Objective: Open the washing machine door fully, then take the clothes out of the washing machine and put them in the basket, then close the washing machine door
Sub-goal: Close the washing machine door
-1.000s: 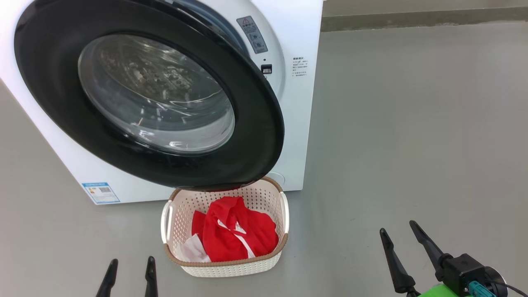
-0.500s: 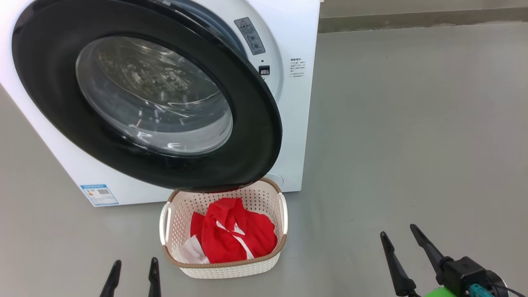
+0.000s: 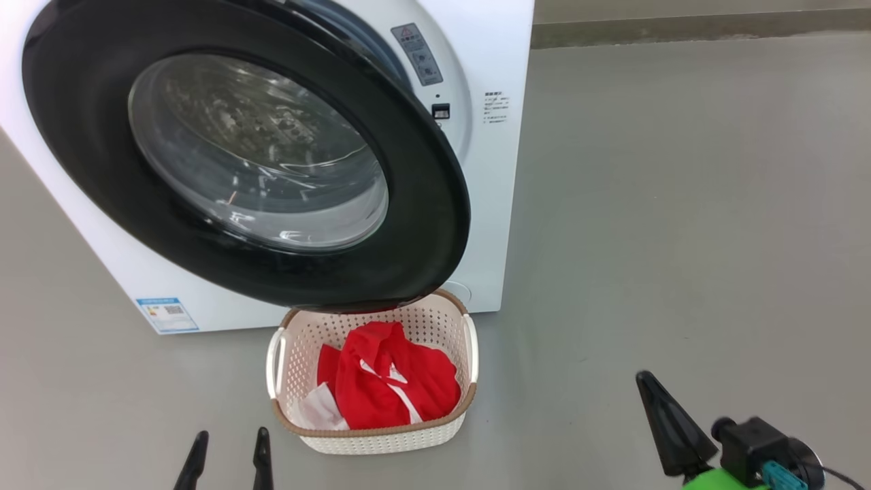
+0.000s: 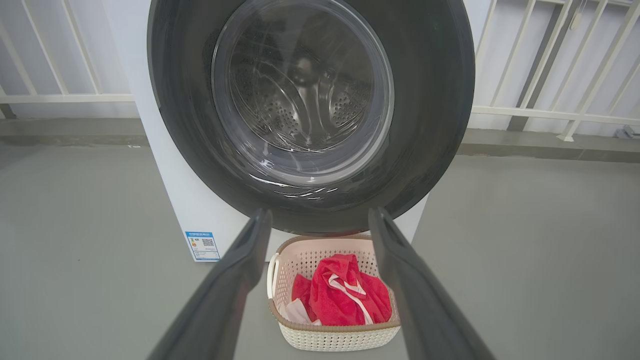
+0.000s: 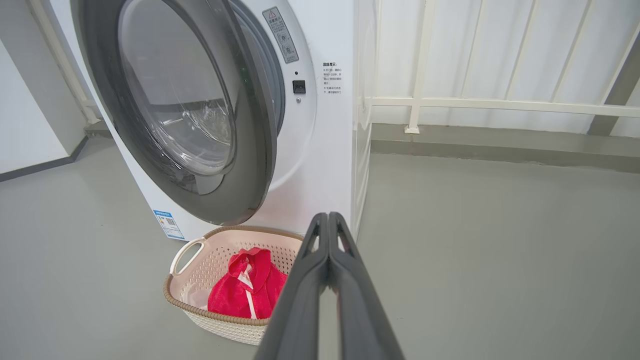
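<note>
Since the right gripper (image 5: pixel 328 220) now squeezes its two fingers tight together on nothing, not wide like a moment ago, it looks ready to push. The left gripper (image 3: pixel 231 439) stays wide and empty. The clothes (image 3: pixel 388 381) lie in the basket (image 3: pixel 371 430) below the open washing machine door (image 3: pixel 422 224), so I think only closing is left

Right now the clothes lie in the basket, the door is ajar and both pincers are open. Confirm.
Only the left pincer is open; the right pincer is shut, as the right wrist view shows. The clothes do lie in the basket and the door is ajar.
</note>
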{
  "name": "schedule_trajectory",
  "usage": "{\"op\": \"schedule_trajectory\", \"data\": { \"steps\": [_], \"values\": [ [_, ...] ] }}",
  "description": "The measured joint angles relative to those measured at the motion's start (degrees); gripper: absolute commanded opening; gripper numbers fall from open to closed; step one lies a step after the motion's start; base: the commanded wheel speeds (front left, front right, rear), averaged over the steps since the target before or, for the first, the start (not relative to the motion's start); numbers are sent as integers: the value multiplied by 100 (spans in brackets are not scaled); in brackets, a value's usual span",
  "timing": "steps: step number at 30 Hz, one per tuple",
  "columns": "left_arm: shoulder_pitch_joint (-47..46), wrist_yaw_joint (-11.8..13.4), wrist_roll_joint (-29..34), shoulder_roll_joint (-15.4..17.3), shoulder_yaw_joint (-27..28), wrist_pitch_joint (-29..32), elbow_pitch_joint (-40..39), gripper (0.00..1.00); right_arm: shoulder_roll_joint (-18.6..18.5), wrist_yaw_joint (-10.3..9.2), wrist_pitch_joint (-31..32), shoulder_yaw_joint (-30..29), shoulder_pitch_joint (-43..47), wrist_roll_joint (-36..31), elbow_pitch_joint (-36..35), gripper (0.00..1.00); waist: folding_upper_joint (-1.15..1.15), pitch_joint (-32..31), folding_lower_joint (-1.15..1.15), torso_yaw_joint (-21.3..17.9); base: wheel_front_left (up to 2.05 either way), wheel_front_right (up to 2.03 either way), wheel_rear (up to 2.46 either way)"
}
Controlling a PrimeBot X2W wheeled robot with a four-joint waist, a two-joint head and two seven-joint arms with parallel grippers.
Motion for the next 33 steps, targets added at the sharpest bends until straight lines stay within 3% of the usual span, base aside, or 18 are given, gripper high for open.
{"op": "schedule_trajectory", "data": {
  "steps": [14, 33],
  "values": [
    [-231, 53, 204, -43, -191, -83, -33, 100, -445, 0, 56, 1060, -1655, 458, 423, 0, 0, 351, 0, 364, 0, 0, 0],
    [-1044, -25, 254, -332, -454, -339, 124, 100, -854, 0, -91, 2204, -4026, 1147, 1726, 0, 0, 1105, 0, 1186, 0, 0, 0]
  ]
}}
